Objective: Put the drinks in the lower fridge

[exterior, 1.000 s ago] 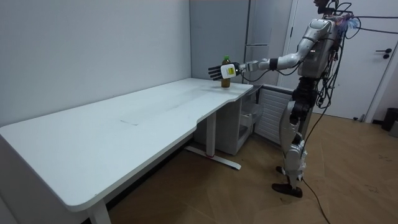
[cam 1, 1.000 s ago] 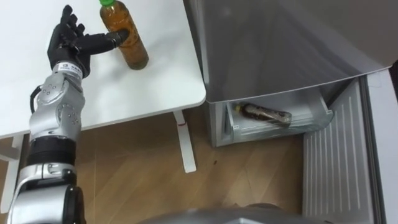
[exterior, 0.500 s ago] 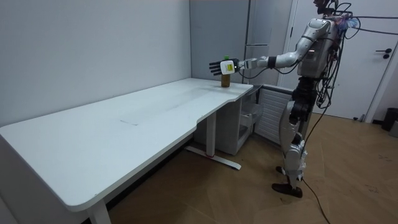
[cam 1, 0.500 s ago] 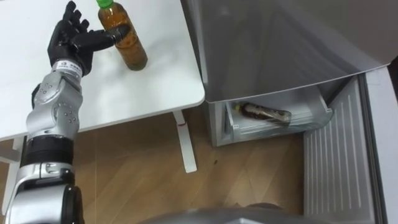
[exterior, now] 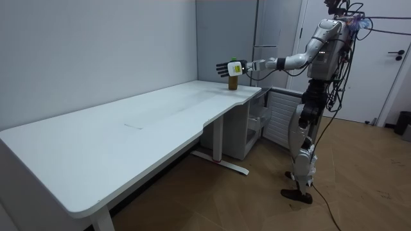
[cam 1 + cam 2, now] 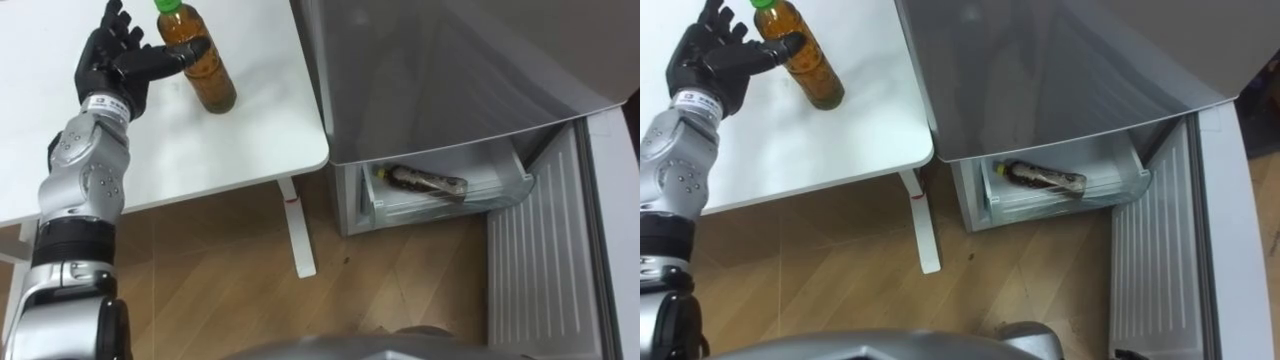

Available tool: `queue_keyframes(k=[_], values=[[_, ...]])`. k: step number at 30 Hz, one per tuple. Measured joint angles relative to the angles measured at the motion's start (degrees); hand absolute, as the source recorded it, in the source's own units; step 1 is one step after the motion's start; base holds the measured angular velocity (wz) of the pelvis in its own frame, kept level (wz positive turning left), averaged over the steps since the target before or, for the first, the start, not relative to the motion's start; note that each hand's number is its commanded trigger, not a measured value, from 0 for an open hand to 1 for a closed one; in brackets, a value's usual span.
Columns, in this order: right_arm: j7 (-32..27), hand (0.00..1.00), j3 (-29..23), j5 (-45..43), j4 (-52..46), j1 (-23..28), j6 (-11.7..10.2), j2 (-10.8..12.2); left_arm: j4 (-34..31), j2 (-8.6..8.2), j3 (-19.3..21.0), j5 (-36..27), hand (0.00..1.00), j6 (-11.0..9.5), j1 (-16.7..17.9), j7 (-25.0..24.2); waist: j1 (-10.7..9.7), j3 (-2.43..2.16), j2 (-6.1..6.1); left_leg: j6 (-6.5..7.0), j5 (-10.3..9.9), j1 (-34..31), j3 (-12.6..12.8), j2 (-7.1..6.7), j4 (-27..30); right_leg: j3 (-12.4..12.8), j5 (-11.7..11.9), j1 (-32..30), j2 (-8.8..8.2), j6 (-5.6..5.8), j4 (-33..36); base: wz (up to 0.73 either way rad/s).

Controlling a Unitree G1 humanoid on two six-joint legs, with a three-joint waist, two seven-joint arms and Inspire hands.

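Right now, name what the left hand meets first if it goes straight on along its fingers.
Probably nothing near: the left hand points its open fingers out over the table, just left of the bottle; only its thumb reaches the bottle.

The table (image 6: 230,140) is showing a smooth matt white top; the bottle (image 6: 215,85) is gleaming as clear glossy plastic; the floor (image 6: 220,290) is showing wood grain.

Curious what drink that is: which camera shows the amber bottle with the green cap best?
The left eye view: the amber plastic bottle stands close and clear on the white table, the left hand touching it. The right eye view shows nearly the same. The room view shows it tiny, far off.
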Motion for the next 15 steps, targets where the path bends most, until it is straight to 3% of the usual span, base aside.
queue_keyframes(k=[9,15], values=[[0.19,0.0,0.0,-2.53,0.1,-0.73,1.22,0.0,0.0,0.05,0.0,0.04,0.0,0.58,-0.02,0.01,-0.3,-0.12,0.21,0.0,0.0,-0.14,0.0,0.0,-0.02,0.02,0.0,-0.09,0.05,0.0,-0.07,0.0],[0.18,0.0,0.01,-2.53,0.32,-0.69,2.38,0.0,0.0,0.05,0.0,0.04,0.0,2.05,-0.44,0.04,-0.3,-0.06,0.42,0.0,0.0,0.06,0.18,0.02,-0.04,0.23,0.0,0.05,0.06,0.0,-0.11,-0.01]])
